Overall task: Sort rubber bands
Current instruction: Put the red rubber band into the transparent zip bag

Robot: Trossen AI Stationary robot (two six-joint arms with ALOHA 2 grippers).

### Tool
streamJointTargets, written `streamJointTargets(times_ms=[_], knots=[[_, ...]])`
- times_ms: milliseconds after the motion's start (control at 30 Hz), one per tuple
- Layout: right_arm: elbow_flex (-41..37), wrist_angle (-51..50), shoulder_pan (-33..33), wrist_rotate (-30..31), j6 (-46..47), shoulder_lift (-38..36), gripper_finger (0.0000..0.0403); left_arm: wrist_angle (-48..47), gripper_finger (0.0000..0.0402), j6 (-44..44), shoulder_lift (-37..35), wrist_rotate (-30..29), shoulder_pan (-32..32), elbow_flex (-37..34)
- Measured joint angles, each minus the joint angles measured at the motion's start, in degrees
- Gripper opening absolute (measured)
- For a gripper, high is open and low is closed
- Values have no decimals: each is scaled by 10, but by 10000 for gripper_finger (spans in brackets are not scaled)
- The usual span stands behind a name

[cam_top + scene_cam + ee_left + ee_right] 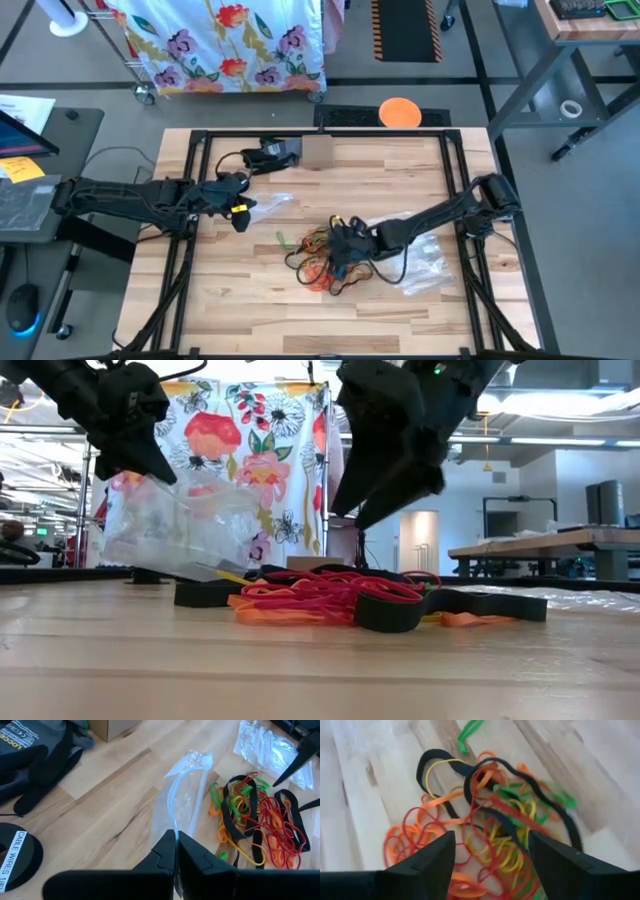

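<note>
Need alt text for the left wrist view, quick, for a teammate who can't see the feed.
The left gripper, shut, pinches a clear zip bag over the wooden table. Beyond it lies a tangled pile of rubber bands, red, orange, green, yellow and black.

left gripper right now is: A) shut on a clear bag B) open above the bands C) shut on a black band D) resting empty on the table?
A: in the left wrist view the left gripper has its fingers pinched together on the edge of the clear bag, which trails away from them beside the band pile.
</note>
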Motion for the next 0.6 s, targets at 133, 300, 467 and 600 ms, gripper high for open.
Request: streamJointTargets(times_ms=[133,300,467,600], knots=[[0,-55,23,21,114,14,245,0,0,1,0,0,0,0],[1,-131,29,108,178,26,245,14,0,21,0,0,0,0],[0,-171,24,143,89,27,245,17,0,24,0,2,0,0],[0,-185,24,133,44,29,245,17,0,24,0,10,0,0]])
